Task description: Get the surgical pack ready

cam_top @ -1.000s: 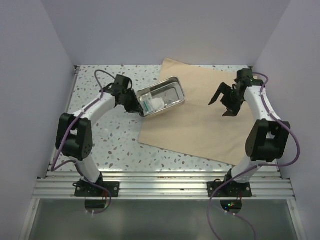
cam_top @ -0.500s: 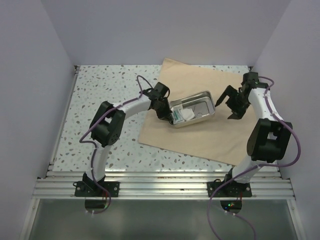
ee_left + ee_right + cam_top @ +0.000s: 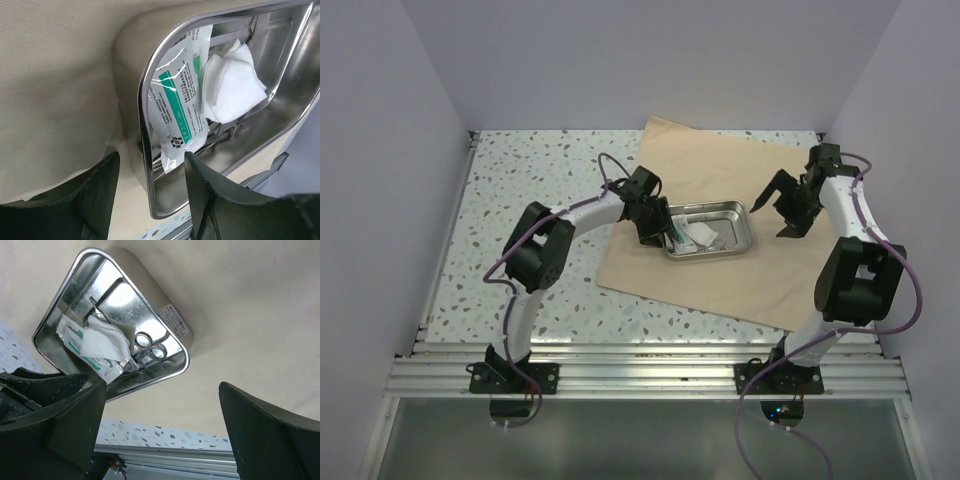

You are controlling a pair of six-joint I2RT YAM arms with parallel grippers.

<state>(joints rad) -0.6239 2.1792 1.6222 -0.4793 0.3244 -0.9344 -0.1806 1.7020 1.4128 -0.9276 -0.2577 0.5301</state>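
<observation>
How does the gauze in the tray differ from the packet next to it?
The gauze is white and crumpled; the packet is flat clear plastic with green print. The gauze overlaps the packet's edge; the packet lies against the rim of the metal tray, by the left fingers. Both lie inside it.

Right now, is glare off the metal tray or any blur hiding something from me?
Top external: even light, soft shadows, tray sharp. Left wrist: glare streaks on the tray rim and plastic packet, print partly readable; left gripper dark and soft-focus up close. Right wrist: tray floor mirror-bright, scissors clear.
</observation>
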